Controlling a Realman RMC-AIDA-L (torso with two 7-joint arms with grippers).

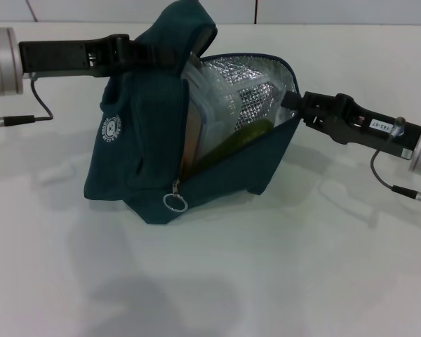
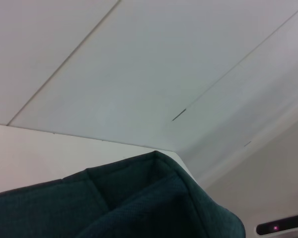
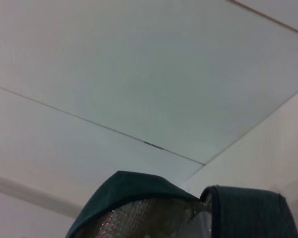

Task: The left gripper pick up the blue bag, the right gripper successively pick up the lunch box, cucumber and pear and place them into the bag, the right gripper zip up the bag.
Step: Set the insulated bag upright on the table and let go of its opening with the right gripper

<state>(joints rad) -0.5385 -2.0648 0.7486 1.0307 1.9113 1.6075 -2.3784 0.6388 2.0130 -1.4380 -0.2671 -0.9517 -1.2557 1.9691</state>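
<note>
The blue bag (image 1: 147,154) stands on the white table, mouth open toward the right, silver lining (image 1: 249,81) showing. My left gripper (image 1: 137,53) is shut on the bag's top fabric at its upper left and holds it up. The lunch box (image 1: 210,105) stands on edge inside the bag. The cucumber (image 1: 242,137) lies inside below it, only a green strip showing. The pear is hidden. My right gripper (image 1: 295,107) is at the right rim of the bag's mouth. The ring zipper pull (image 1: 174,202) hangs at the bag's low front. Bag fabric shows in the left wrist view (image 2: 139,203) and right wrist view (image 3: 134,186).
The white table (image 1: 266,281) spreads in front of and to both sides of the bag. A white wall with seams stands behind it. Both arms' cables hang near the left and right edges.
</note>
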